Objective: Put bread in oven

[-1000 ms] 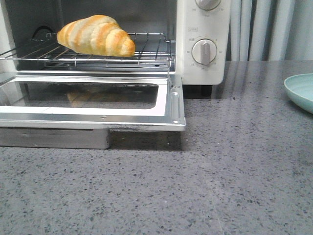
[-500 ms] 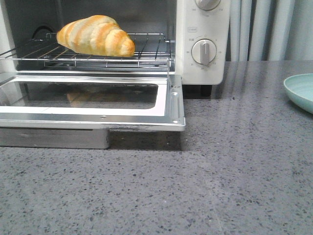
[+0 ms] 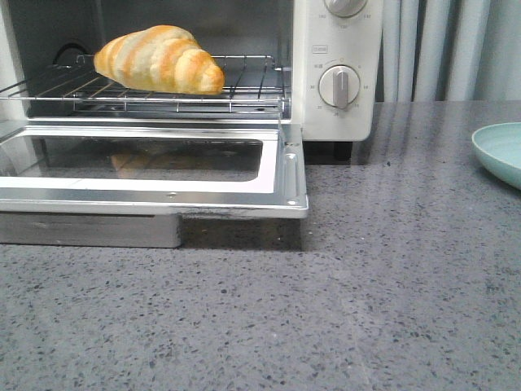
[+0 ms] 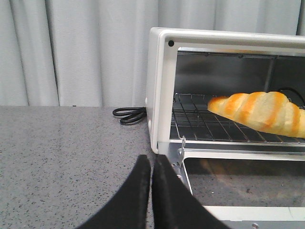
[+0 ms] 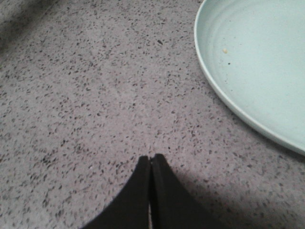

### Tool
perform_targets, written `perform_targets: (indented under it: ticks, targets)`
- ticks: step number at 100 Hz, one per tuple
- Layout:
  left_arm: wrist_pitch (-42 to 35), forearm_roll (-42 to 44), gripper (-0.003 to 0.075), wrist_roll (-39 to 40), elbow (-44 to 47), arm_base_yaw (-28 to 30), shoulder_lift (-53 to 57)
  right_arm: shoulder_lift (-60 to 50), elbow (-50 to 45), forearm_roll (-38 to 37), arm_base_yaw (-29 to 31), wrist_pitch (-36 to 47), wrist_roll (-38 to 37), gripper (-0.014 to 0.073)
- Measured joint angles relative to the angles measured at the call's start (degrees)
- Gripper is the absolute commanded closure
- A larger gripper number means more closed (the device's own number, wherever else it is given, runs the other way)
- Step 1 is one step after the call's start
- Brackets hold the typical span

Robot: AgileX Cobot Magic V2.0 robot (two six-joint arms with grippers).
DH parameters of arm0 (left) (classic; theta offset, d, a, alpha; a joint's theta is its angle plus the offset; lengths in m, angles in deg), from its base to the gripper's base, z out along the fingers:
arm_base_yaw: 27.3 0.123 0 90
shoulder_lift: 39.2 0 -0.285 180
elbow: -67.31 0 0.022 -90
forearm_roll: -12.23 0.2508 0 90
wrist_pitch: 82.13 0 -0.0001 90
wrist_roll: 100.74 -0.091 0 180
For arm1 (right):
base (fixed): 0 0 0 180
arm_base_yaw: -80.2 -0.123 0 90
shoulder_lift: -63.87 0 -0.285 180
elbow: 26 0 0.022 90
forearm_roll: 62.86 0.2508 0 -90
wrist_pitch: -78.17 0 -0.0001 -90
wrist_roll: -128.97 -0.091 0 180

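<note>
The bread (image 3: 161, 59), a golden-orange roll with cream stripes, lies on the wire rack (image 3: 244, 90) inside the cream-white oven (image 3: 338, 49). The oven's glass door (image 3: 281, 175) hangs open and lies flat. The bread also shows in the left wrist view (image 4: 259, 112) on the rack. My left gripper (image 4: 151, 160) is shut and empty, low over the counter by the oven's outer corner (image 4: 159, 95). My right gripper (image 5: 150, 158) is shut and empty over the counter beside a plate. Neither gripper shows in the front view.
A pale green plate (image 3: 501, 151) sits at the right edge of the grey speckled counter (image 3: 366, 309); it also shows in the right wrist view (image 5: 257, 62). A black cord (image 4: 128, 114) lies coiled beside the oven. Curtains hang behind.
</note>
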Motion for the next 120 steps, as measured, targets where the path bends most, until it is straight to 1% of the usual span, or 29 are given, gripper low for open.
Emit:
perform_targets:
  ticks: [10,17,32,56,86,104,120]
  targets:
    - [0.0,0.0,0.0741,0.0,0.0,0.0,0.0,-0.2,-2.2,3.2,3.7,5.7,4.1,0.0661]
    - [0.0,0.0,0.0741,0.0,0.0,0.0,0.0,-1.1,-3.2,4.4,6.0,8.1,6.7,0.0661]
    - [0.0,0.0,0.0741,0.0,0.0,0.0,0.0,-4.9,-4.7,5.3,9.6,9.8,10.1,0.0661]
    - [0.0,0.0,0.0741,0.0,0.0,0.0,0.0,-13.9,-8.2,8.1,15.8,10.6,16.2,0.0662]
    - [0.0,0.0,0.0741,0.0,0.0,0.0,0.0,-24.5,-12.0,8.7,21.5,10.9,18.3,0.0662]
    - [0.0,0.0,0.0741,0.0,0.0,0.0,0.0,-30.0,-14.4,10.9,25.5,11.0,20.0,0.0662]
    - [0.0,0.0,0.0741,0.0,0.0,0.0,0.0,-33.2,-14.5,12.3,28.2,10.7,20.5,0.0662]
